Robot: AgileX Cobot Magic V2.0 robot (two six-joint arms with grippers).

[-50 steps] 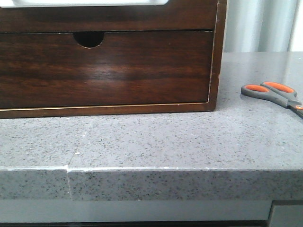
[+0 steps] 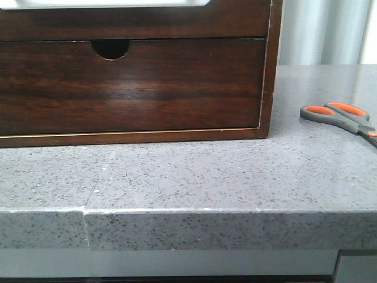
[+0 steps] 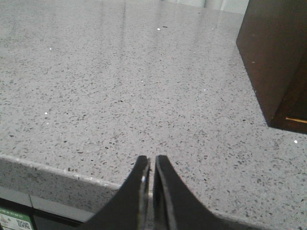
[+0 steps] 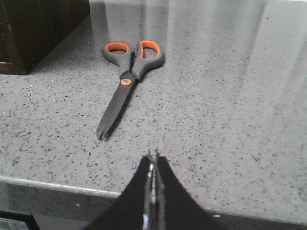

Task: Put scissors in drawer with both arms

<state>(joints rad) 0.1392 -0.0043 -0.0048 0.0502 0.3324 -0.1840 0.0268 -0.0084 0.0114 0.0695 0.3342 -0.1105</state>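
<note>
The scissors [image 2: 341,117] lie flat on the grey stone counter at the right, handles toward the wooden chest; the front view cuts off their blades. In the right wrist view the scissors [image 4: 125,81] lie closed, blade tip pointing to the front left, past the left side of my right gripper [image 4: 153,158], which is shut and empty over the counter's front edge, a short way from the tip. My left gripper [image 3: 151,160] is shut and empty over the front edge, left of the chest [image 3: 278,62]. The shallow drawer [image 2: 135,20] shows at the chest's top, a strip of white lining [image 2: 106,3] above it.
The dark wooden chest [image 2: 271,88] stands on the counter at the left and centre. Its taller lower drawer front [image 2: 135,88] has a semicircular finger notch. The counter's front edge [image 2: 206,211] runs across, with a seam at the left.
</note>
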